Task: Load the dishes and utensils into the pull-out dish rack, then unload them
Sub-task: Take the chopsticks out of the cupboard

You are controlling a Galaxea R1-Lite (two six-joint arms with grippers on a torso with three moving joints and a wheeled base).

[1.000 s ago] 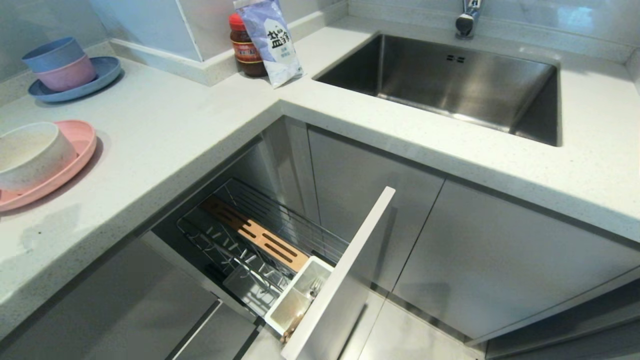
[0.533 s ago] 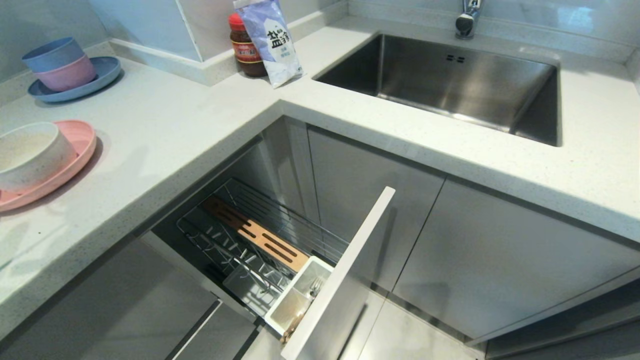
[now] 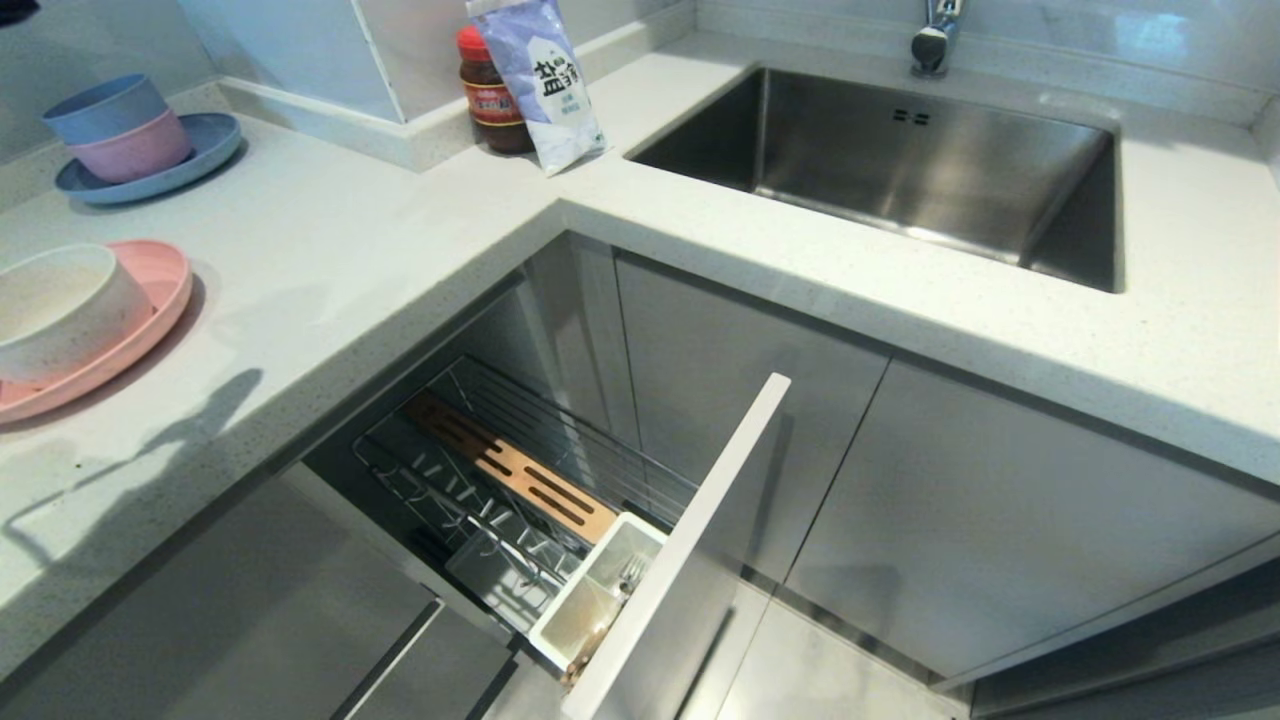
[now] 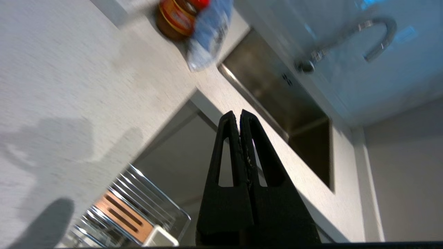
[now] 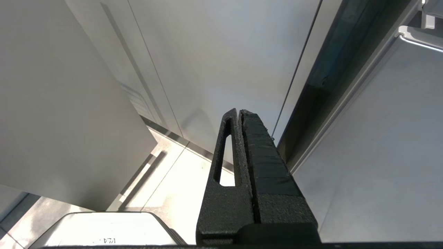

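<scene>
Overhead, left gripper (image 4: 239, 116) pinched closed and empty above white countertop (image 3: 330, 260). Below, pull-out dish rack (image 3: 520, 490) drawn open; fork (image 3: 630, 572) inside cutlery cup (image 3: 575, 610). Off-white bowl (image 3: 60, 305) on pink plate (image 3: 150, 320). Salt packet (image 3: 545, 80) marked "盐".

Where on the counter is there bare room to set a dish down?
Bare: the counter between the pink plate and the salt bag, and the strip in front of the sink. Crowded: the far left, with the bowl and blue plate.

Rack (image 3: 520, 470) open above; counter edge (image 3: 400, 330) overhangs rear.
</scene>
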